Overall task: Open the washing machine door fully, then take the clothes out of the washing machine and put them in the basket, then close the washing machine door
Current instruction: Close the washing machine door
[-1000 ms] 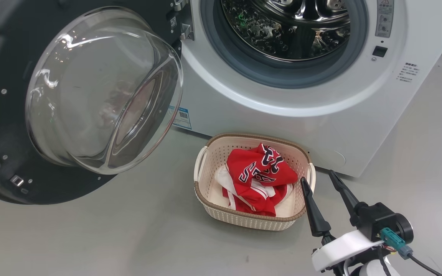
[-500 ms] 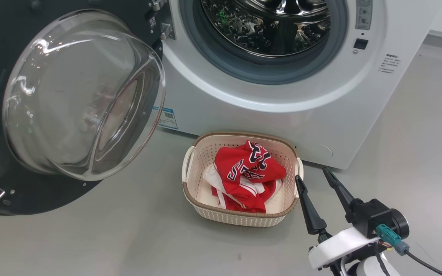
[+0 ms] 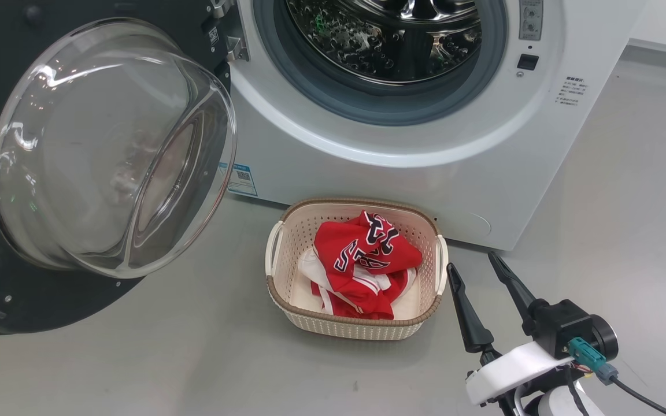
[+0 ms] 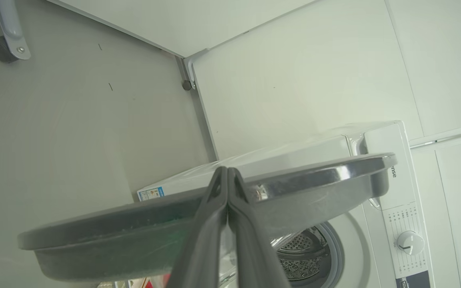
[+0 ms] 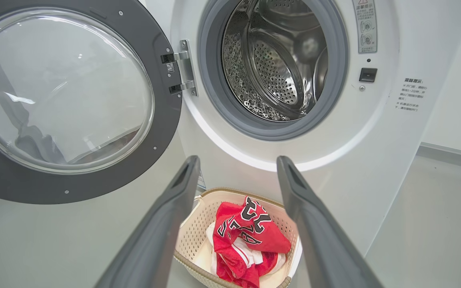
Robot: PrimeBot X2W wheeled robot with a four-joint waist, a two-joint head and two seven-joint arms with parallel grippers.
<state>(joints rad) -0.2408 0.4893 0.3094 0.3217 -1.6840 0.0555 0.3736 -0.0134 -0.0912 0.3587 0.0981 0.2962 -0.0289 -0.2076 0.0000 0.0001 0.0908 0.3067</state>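
The washing machine door (image 3: 50, 300) hangs wide open at the left, its glass bowl (image 3: 107, 150) bulging toward me. The washing machine (image 3: 367, 167) shows a bare steel drum (image 3: 379, 40). Red clothes (image 3: 362, 254) lie in the cream basket (image 3: 362, 328) on the floor in front of it. My right gripper (image 3: 472, 261) hovers open and empty just right of the basket. The right wrist view looks past it (image 5: 237, 160) at the basket (image 5: 196, 224), clothes (image 5: 246, 236), door (image 5: 162, 120) and drum (image 5: 270, 68). My left gripper (image 4: 224, 170) is shut, its tips at the door's grey edge (image 4: 314, 180).
Grey floor (image 3: 628, 202) stretches right of the machine and in front of the basket. The open door takes up the left side. In the left wrist view, a caster wheel (image 4: 0, 48) stands on the floor, and the control knob (image 4: 410, 242) is on the machine's panel.
The whole head view has slid left, so the camera has moved. The right gripper stays open beside the basket. The door and clothes show no clear move of their own.
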